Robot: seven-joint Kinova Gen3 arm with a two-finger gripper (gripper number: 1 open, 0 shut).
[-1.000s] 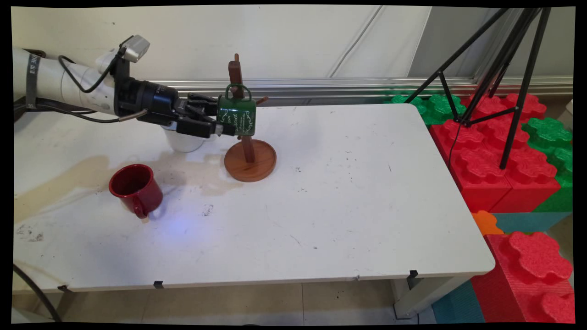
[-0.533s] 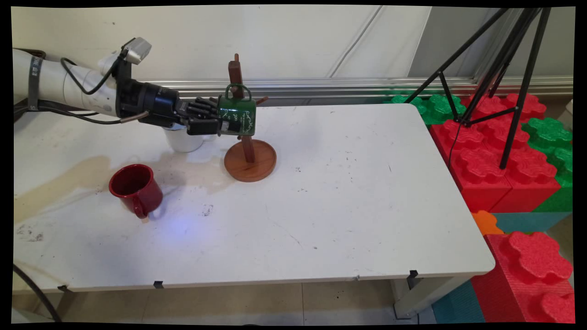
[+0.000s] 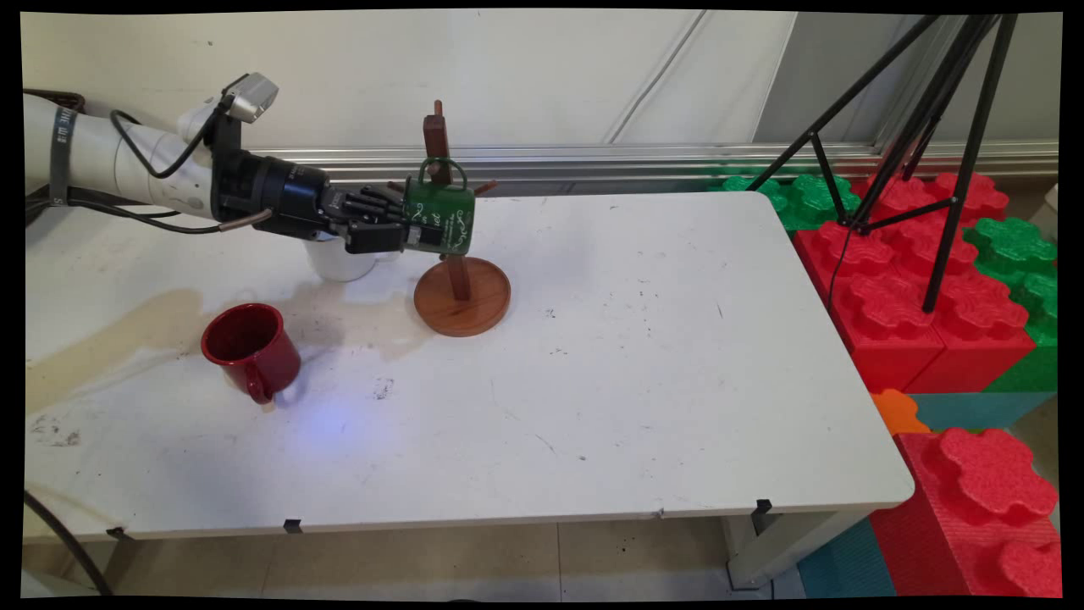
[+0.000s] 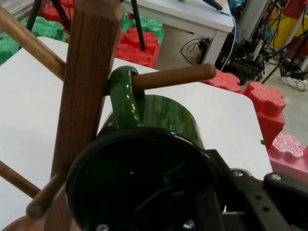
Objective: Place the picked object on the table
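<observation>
The glossy green ceramic mug with white lettering [image 3: 439,220] hangs by its handle on a peg of the brown wooden mug tree [image 3: 457,280], lying on its side with the open mouth turned toward the arm. In the hand view the green handle loop [image 4: 126,98] is threaded over a round wooden peg [image 4: 173,77] that juts from the square upright post [image 4: 89,82] — the peg's end pokes well past the loop.

The black two-finger gripper [image 3: 405,227] is right at the mug's rim, reaching in level from the left of the tree. One finger [image 4: 204,204] shows inside the dark mouth of the mug, against the rim; from where I stand the fingers look narrowed onto the mug's wall, gripping it.

The tree stands on its round wooden base [image 3: 461,296] toward the back of the white table [image 3: 635,381]. Just left of the base, behind the gripper, sits a white cup [image 3: 340,259], partly hidden by the hand. Further left and nearer the table's front edge stands a dark red enamel mug [image 3: 250,349], upright, handle toward the front. The arm's pale brownish shadow [image 3: 118,335] spreads over the tabletop left of the tree.

Well to the right of the tree, off the table, are red and green foam blocks [image 3: 923,280] — and a black tripod [image 3: 923,127] standing among them.
</observation>
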